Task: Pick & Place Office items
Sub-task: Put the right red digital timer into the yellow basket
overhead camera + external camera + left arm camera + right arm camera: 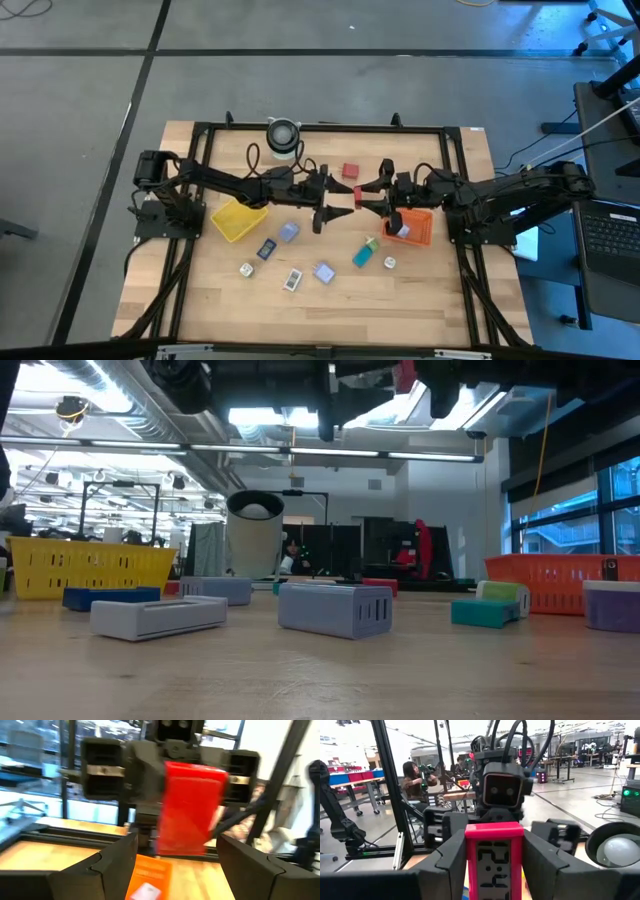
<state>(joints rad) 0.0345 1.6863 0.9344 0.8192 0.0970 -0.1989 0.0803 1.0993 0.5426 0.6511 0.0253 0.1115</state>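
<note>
My right gripper [494, 847] is shut on a red office item [494, 860] with a dark digit face, held high over the table's middle [357, 193]. My left gripper [335, 200] faces it at the same height, open. In the left wrist view the red item [190, 810] shows past the spread fingers [115, 865], untouched. Other office items lie on the wood: a red block [350, 171], a teal piece [364, 255], pale blue pieces [289, 232], a dark blue one [266, 249] and white ones [292, 280]. My right gripper pinches the red item by its two narrow sides [470, 862] between its two fingers. The fingers lie level and point toward the table's left. The item stands upright in the hold, its digit face toward the wrist, lifted clear of the table.
A yellow tray [238, 218] sits under the left arm and an orange tray [418, 232] with a white piece [403, 231] sits under the right arm. A round white-and-grey cylinder [283, 135] stands at the far edge. A black frame [320, 128] rims the table.
</note>
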